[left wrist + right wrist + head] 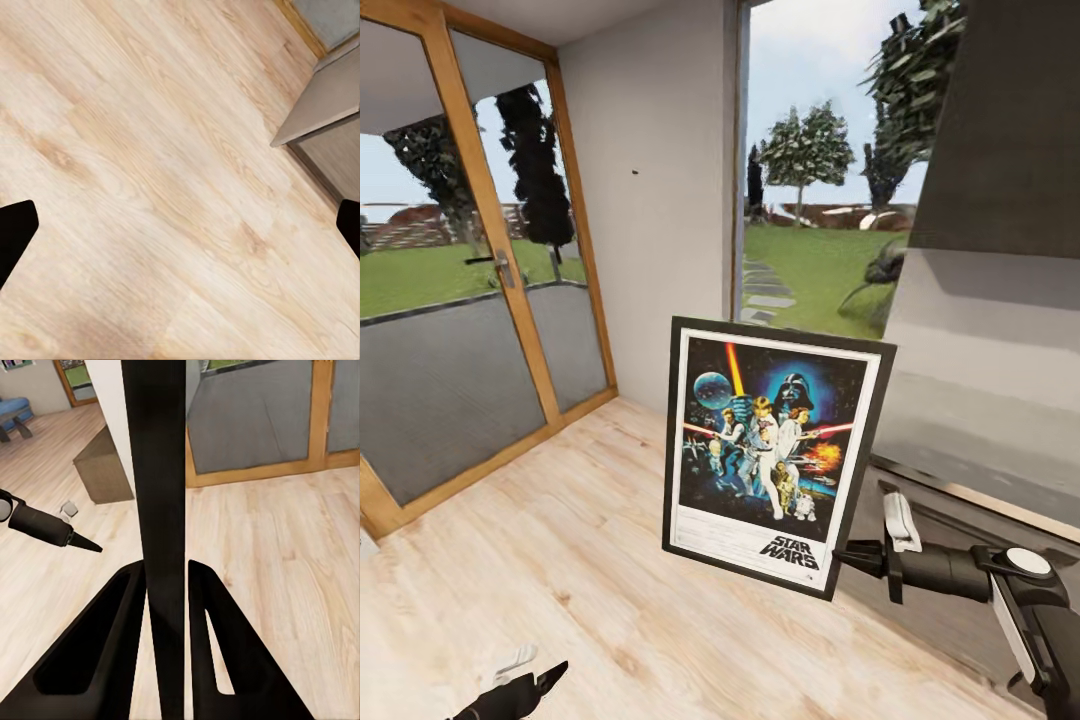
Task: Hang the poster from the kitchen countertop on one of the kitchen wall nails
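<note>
Right fingers [166, 585] pinching poster [772, 450] edge, held upright

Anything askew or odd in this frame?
Only the poster: the right gripper pinches its lower right edge, so it hangs tilted in mid-air above the wooden floor. No damage visible.
</note>
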Controlling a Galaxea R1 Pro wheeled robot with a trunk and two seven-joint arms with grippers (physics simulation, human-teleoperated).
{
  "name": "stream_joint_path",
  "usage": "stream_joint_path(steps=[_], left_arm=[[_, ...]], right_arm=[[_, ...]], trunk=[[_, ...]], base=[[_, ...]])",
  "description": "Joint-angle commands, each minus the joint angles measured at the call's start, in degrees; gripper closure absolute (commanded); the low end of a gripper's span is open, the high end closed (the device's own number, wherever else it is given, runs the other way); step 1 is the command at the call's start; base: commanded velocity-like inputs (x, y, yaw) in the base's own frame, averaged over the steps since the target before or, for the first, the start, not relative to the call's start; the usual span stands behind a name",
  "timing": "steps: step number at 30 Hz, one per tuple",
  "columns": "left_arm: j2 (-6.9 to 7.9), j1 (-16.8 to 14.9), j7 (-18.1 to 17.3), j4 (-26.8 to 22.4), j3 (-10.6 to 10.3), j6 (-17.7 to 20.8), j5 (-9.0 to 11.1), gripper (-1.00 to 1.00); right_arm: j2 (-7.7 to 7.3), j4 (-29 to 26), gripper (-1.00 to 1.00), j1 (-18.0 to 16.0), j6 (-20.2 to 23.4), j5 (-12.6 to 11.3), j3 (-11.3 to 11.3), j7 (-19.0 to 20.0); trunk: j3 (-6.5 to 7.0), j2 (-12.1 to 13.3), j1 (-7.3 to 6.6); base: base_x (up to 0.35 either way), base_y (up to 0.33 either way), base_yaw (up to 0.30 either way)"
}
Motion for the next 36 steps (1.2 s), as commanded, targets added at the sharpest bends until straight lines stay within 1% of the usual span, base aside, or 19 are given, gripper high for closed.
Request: stream_joint_path(steps=[1,36], left_arm=[[0.00,-0.06,-0.28,0.07,0.13,0.20,0.30,-1.00],[0.00,-0.06,-0.28,0.07,0.12,0.20,0.29,-1.00]], right_arm=[[0.00,-0.04,1.00,-0.06,0.75,-0.04,-0.04,0.34],[0.00,-0.03,1.00,-0.06,0.74,-0.04,-0.04,0.34]], trunk=[[-0.13,-0.12,0.05],[-0.13,-0.12,0.05]], base=[[0.183,0.315,0.000],[0.195,0.312,0.000]])
